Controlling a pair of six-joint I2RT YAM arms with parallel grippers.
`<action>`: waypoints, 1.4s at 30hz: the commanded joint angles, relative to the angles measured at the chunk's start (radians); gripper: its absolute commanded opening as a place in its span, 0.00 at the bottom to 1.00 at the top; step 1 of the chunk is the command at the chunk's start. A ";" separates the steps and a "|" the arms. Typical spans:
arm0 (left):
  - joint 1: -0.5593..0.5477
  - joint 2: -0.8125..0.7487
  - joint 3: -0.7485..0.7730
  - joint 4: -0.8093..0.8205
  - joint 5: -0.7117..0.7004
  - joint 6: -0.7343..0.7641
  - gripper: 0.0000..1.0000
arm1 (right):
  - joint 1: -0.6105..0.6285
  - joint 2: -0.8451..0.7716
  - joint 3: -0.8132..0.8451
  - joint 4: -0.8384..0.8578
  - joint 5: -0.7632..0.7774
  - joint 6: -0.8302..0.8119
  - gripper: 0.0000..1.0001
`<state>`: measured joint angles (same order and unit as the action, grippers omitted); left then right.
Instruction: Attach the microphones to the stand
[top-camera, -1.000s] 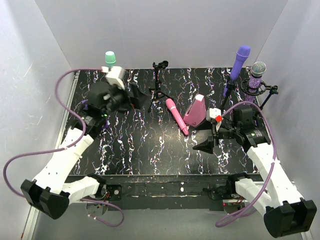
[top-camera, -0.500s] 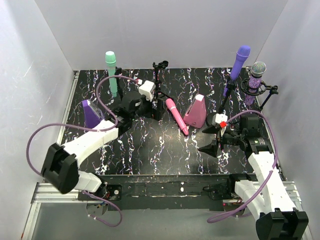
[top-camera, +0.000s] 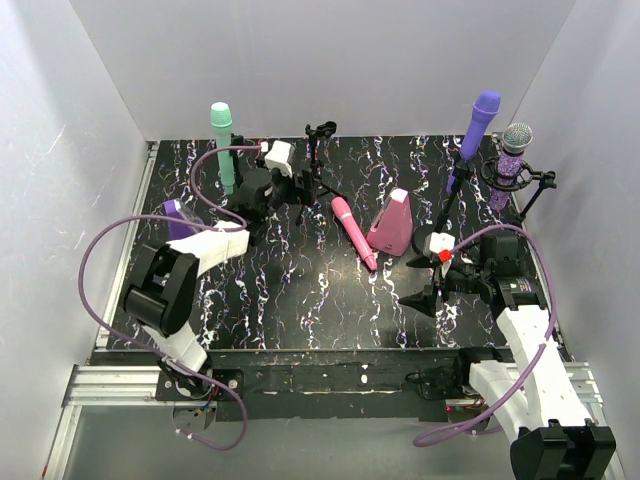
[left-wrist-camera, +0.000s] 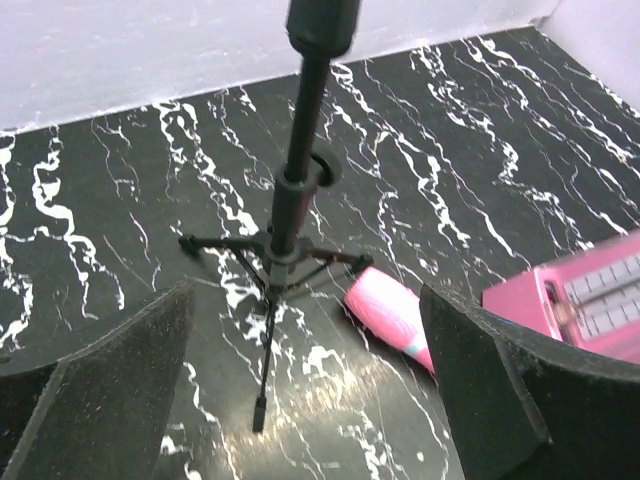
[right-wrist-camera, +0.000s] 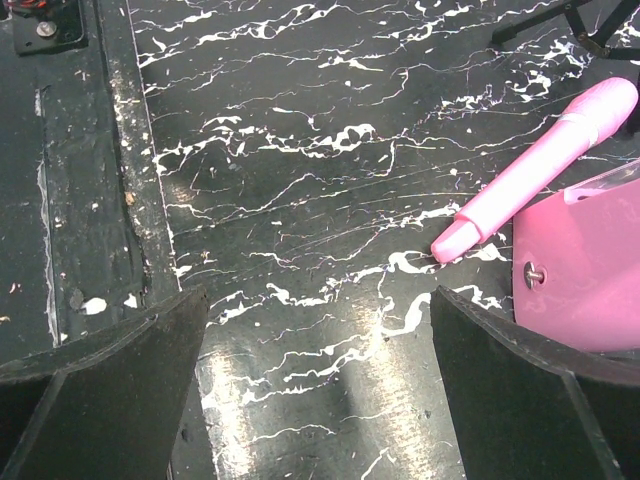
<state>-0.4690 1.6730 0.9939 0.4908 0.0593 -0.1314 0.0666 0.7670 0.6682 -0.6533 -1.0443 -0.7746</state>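
Both open and empty: left gripper (left-wrist-camera: 305, 360) faces the stand (left-wrist-camera: 293, 190), perhaps to brace it; right gripper (right-wrist-camera: 320, 375) awaits the pink mic (right-wrist-camera: 540, 165) beside it.

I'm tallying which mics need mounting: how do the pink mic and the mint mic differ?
Pose: the pink mic lies flat on the table, while the mint mic stands upright, apparently mounted.
Place: the pink mic is mid-table beside the pink block; the mint mic is at the back left.
Colour: one is pink, the other mint green.
Both are slim handheld mics.
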 joint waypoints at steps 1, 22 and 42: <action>0.013 0.071 0.103 0.120 0.014 0.010 0.91 | -0.005 -0.011 -0.007 -0.008 -0.003 -0.031 0.98; 0.032 0.317 0.338 0.179 0.004 0.081 0.53 | -0.007 0.034 0.004 -0.040 0.001 -0.064 0.98; 0.030 0.188 0.353 0.072 0.126 0.165 0.00 | -0.007 0.037 0.002 -0.045 0.006 -0.068 0.98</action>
<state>-0.4412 2.0022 1.3628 0.6083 0.1101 -0.0170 0.0654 0.8070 0.6598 -0.6868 -1.0264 -0.8268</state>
